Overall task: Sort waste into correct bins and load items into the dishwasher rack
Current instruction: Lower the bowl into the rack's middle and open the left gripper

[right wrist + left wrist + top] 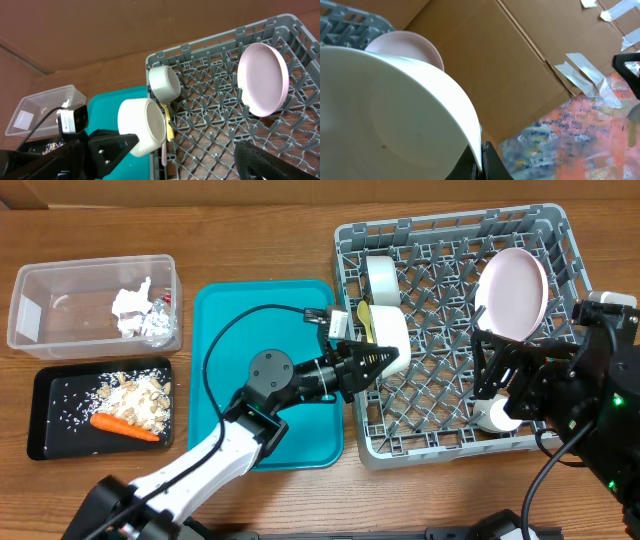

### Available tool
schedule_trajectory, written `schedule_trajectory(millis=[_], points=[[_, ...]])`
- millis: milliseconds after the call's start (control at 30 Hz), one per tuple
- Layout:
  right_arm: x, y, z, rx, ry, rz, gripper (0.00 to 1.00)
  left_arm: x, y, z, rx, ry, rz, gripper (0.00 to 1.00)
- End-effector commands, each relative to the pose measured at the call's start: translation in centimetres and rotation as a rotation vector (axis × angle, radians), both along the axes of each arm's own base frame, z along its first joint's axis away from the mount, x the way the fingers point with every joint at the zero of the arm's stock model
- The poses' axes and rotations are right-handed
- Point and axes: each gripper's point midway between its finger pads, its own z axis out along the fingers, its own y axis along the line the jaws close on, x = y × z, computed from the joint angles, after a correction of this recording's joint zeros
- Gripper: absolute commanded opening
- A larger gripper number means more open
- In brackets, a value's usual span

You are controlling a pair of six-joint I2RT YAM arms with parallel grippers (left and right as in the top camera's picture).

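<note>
This looks like a robotics lab bench done up as a kitchen, not a real one. A large square grey plastic dishwasher rack (pixel 440 452) sits straight on the brown wooden table (pixel 260 240), towards its right edge. A black-and-white jointed robot arm (pixel 200 465) trailing a thin black cable (pixel 250 310) reaches over the near edge, with a second black arm (pixel 590 380) at the right. Behind stand plain brown cardboard sheets (pixel 510 65) patched with white tape strips (pixel 585 75) — a makeshift backdrop.
</note>
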Motion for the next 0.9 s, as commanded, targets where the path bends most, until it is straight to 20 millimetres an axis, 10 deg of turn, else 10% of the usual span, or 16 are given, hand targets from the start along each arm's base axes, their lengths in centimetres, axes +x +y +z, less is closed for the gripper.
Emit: schedule_trajectory(millis=[0,567,867], points=[[0.0,-0.2,0.4,0.003,-0.014,-0.008,1.0,0.3,-0.6,-0.8,-0.009,0.005,-0.006,0.04],[0.0,-0.2,0.4,0.003,-0.014,-0.008,1.0,1.6,-3.3,-8.1,0.017,0.026,-0.023,0.04],[0.0,-0.2,0.4,0.003,-0.014,-0.008,1.0,1.4,-3.5,-7.8,0.006,-0.025,-0.037,0.04]])
